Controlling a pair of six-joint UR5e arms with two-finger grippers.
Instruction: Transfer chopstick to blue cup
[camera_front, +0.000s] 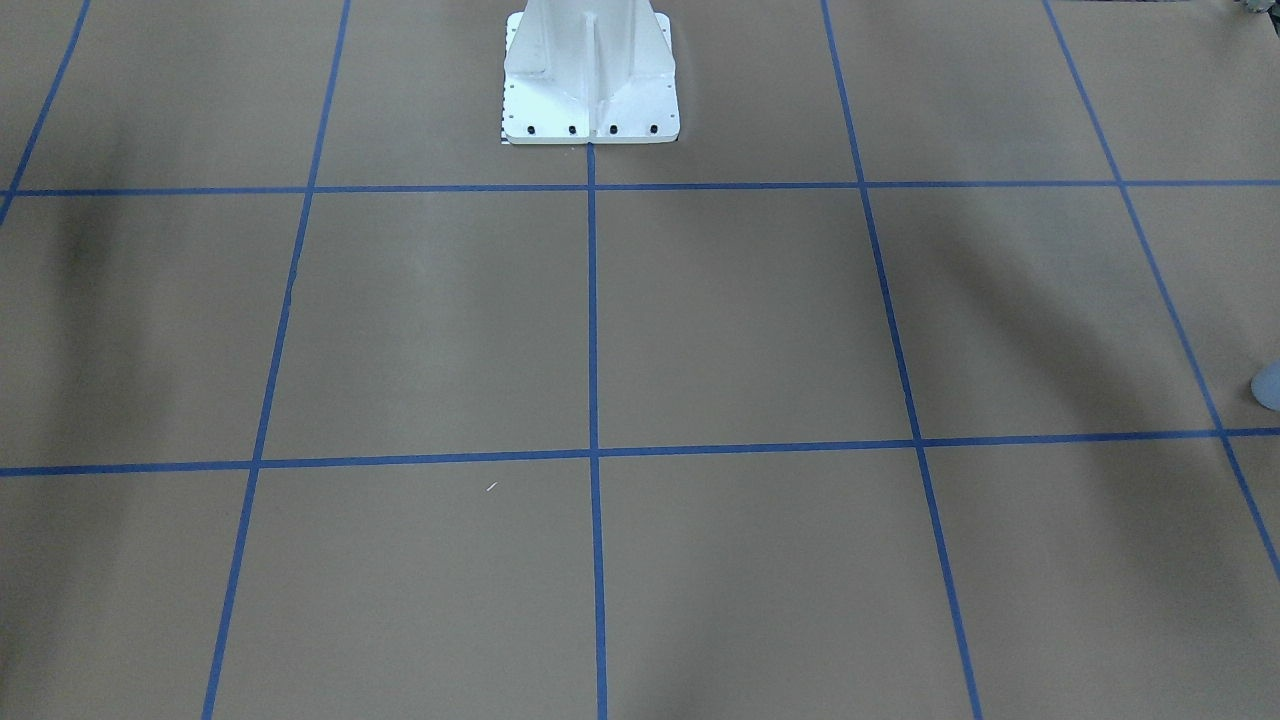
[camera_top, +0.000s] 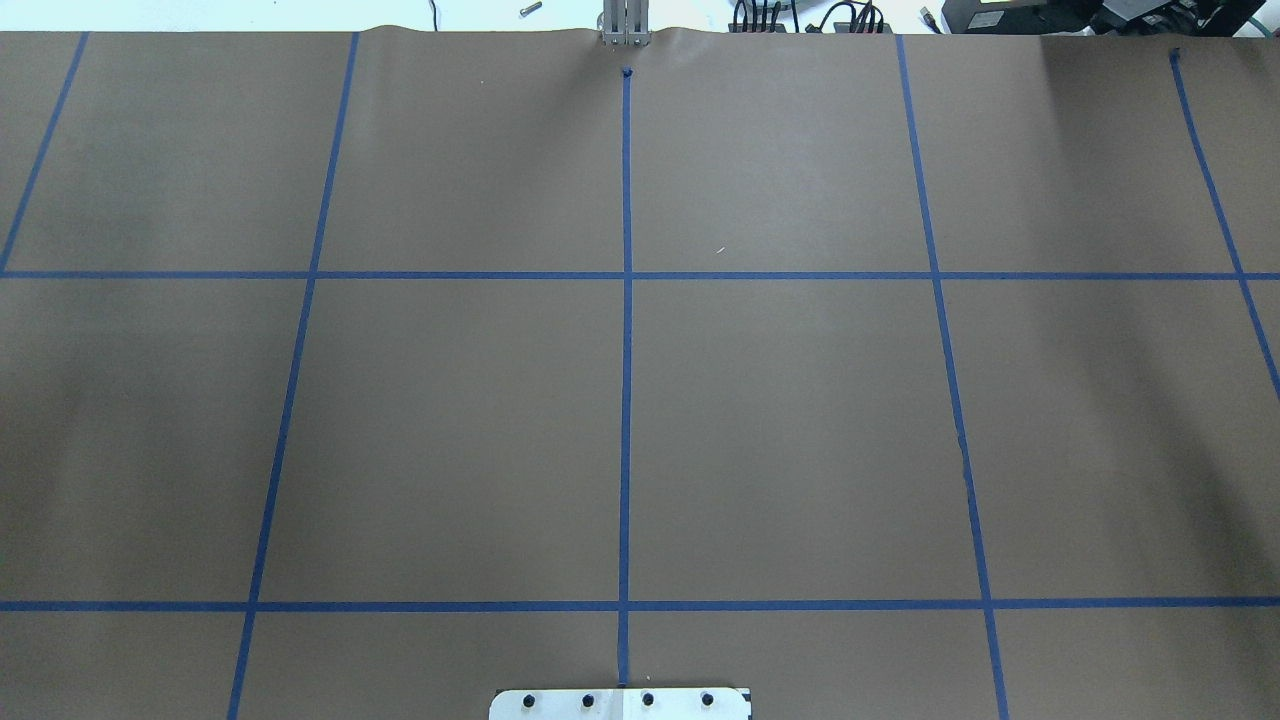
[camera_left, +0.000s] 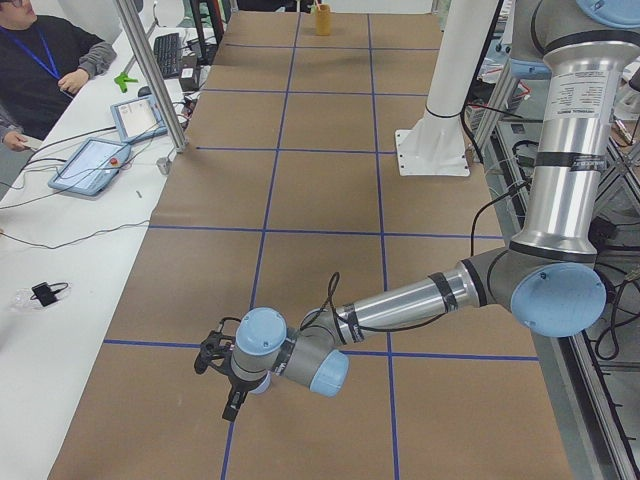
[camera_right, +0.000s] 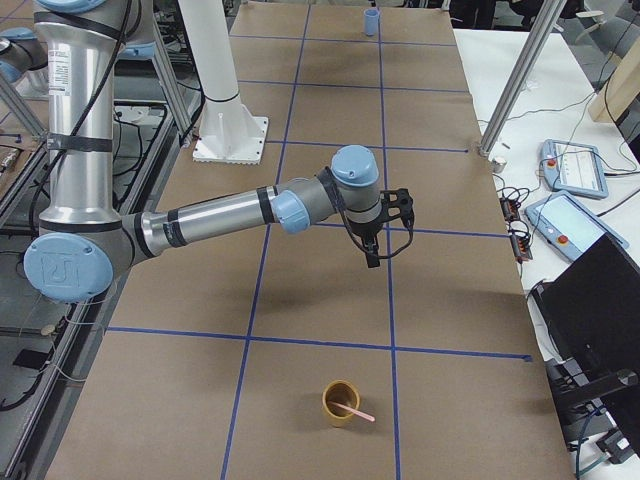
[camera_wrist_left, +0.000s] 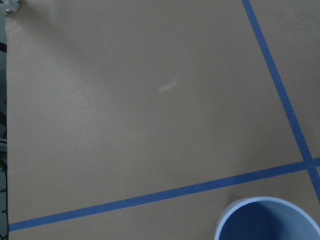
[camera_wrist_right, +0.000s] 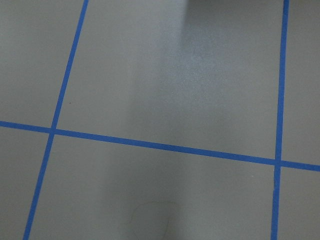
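The pale pink chopstick (camera_right: 352, 409) leans in a yellow-brown cup (camera_right: 340, 402) near the table's right end; that cup (camera_left: 322, 20) looks tiny in the exterior left view. The blue cup (camera_right: 371, 22) stands at the far left end. Its rim (camera_wrist_left: 267, 220) fills the lower right corner of the left wrist view, and a sliver (camera_front: 1268, 385) shows at the front-facing view's right edge. My left gripper (camera_left: 225, 385) hangs low over the paper close by. My right gripper (camera_right: 378, 235) hovers above a grid crossing, well short of the yellow-brown cup. For both grippers I cannot tell open from shut.
The white pedestal base (camera_front: 590, 80) stands at the robot's side of the brown paper with blue tape lines. A tiny white fleck (camera_front: 491, 487) lies on the paper. A seated person (camera_left: 40, 60) and tablets (camera_left: 90, 165) are along the operators' side, plus a laptop (camera_right: 590, 320).
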